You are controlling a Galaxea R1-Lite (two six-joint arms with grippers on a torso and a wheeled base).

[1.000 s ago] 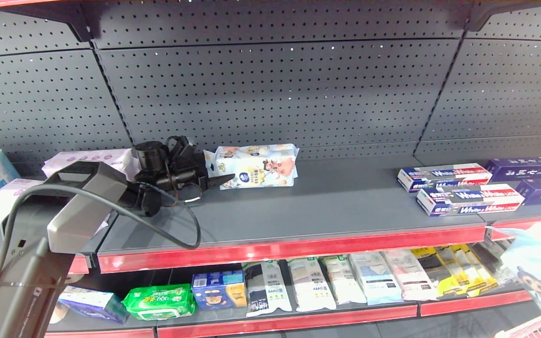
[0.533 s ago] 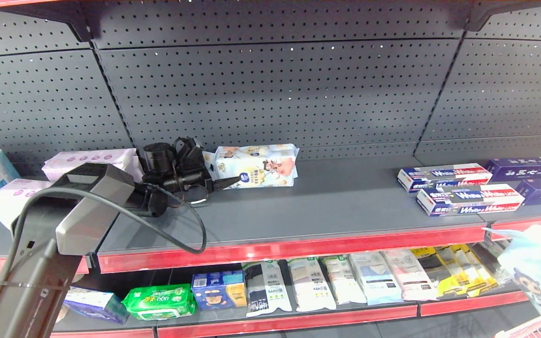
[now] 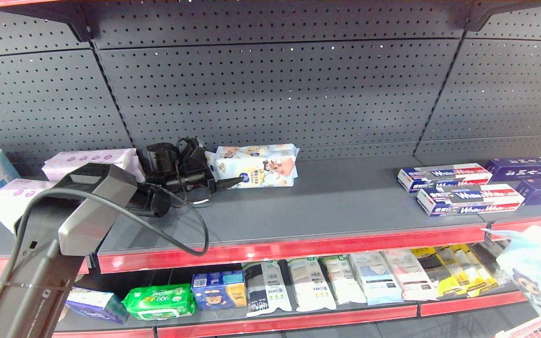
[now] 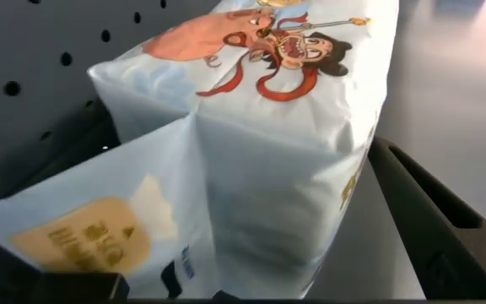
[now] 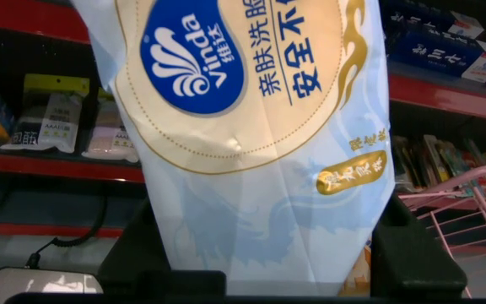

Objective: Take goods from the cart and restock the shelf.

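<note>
— Grey pegboard [image 3: 275, 94] backs the shelf [image 3: 327, 206] with the red front edge. Where is the left gripper [image 3: 226, 182]?
— Low over that shelf board, at the left end of the shelved tissue pack [image 3: 256, 165]. The left wrist view has its fingers [image 4: 429, 228] spread wide with the pack [image 4: 260, 169] lying between them. I can't tell whether either finger touches it.
— What sits beside it?
— A lilac pack [image 3: 89, 158] lies just left of the gripper, and toothpaste boxes [image 3: 444, 176] are well apart at the right end.
— And the right gripper [image 5: 268, 262]?
— Clamped on the held tissue pack [image 5: 251, 143], which stands up from between its fingers. In the head view that pack [image 3: 533, 272] is low on the right, in front of the shelving.
</note>
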